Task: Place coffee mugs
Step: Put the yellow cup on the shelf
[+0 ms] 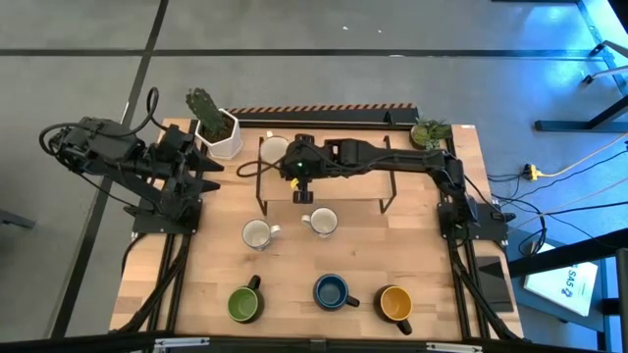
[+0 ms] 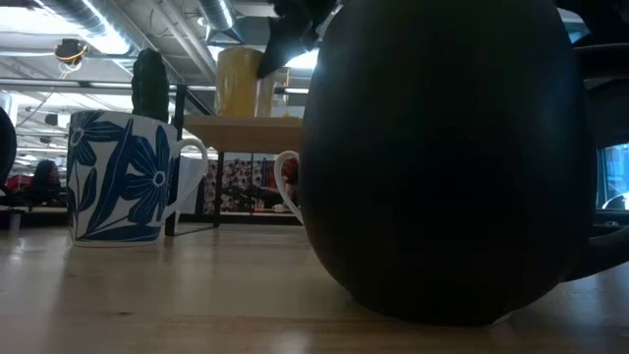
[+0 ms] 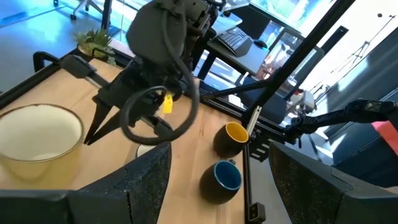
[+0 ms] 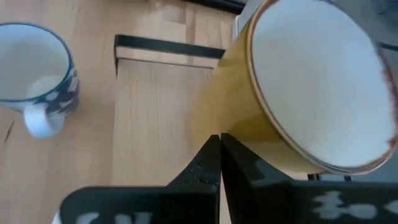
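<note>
A yellow mug with a cream inside (image 1: 273, 149) (image 4: 311, 93) (image 2: 241, 84) stands on the wooden shelf of a black-framed rack (image 1: 353, 186). My right gripper (image 1: 289, 160) (image 4: 219, 146) reaches in from the table's right, shut, its tips at the mug's right side. Two white mugs (image 1: 257, 234) (image 1: 322, 223) stand on the table in front of the rack; one has a blue flower pattern (image 2: 118, 177). Dark mugs with green (image 1: 244, 303), blue (image 1: 332, 291) and orange (image 1: 395, 303) insides stand along the near edge. My left gripper (image 1: 214, 169) (image 3: 219, 193) waits open at the left. My right gripper's shut fingertips (image 4: 211, 158) lie at the yellow mug's outer wall (image 4: 249, 134), below its rim, coming at a downward slant from the table's right. I cannot tell whether they touch it. The mug stands upright on the shelf.
A white hexagonal pot with a cactus (image 1: 218, 127) stands at the far left, close to the left gripper. A small leafy plant (image 1: 429, 130) sits at the far right corner. The rack's black legs (image 1: 261, 191) stand on the table. One dark mug (image 2: 442, 157) fills the low view.
</note>
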`<move>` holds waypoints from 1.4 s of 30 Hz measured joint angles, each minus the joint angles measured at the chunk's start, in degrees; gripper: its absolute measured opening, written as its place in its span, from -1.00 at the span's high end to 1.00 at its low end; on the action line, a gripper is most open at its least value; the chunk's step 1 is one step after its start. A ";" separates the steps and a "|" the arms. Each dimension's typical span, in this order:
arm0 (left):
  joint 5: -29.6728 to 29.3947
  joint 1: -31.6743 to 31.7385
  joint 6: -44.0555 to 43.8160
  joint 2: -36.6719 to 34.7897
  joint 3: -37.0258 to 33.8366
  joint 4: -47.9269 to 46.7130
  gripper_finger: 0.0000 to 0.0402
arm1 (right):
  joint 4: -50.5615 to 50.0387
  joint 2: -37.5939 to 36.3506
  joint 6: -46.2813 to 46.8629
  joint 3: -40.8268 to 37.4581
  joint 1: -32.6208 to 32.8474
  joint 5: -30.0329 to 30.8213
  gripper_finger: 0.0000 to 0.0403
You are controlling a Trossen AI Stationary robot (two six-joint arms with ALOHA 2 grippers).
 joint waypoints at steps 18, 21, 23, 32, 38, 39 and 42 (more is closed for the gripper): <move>-0.04 -0.02 0.04 0.02 0.00 -1.03 -0.31 | 2.17 0.93 -1.26 -0.02 -3.49 -0.49 1.00; -0.03 -0.01 0.07 0.02 0.00 -1.59 -0.31 | 2.34 0.93 0.37 -0.02 -2.02 -3.01 1.00; -0.02 -0.02 0.07 0.02 0.00 -1.66 -0.31 | 2.34 0.93 0.30 -0.02 -0.92 -2.88 1.00; -0.07 -0.02 0.09 0.01 0.00 -2.05 -0.31 | 5.70 2.44 -1.39 0.02 -1.30 -0.09 1.00; -0.09 -0.01 0.00 0.02 0.00 -2.05 -0.31 | 8.52 2.44 -1.61 0.04 -2.92 -0.61 1.00; -0.09 -0.01 0.00 0.00 0.00 -2.05 -0.31 | 8.55 2.44 -1.61 0.04 -3.18 -0.73 1.00; -0.09 -0.02 0.00 0.02 0.00 -2.05 -0.31 | 8.58 2.44 -1.75 0.04 -3.83 -0.67 1.00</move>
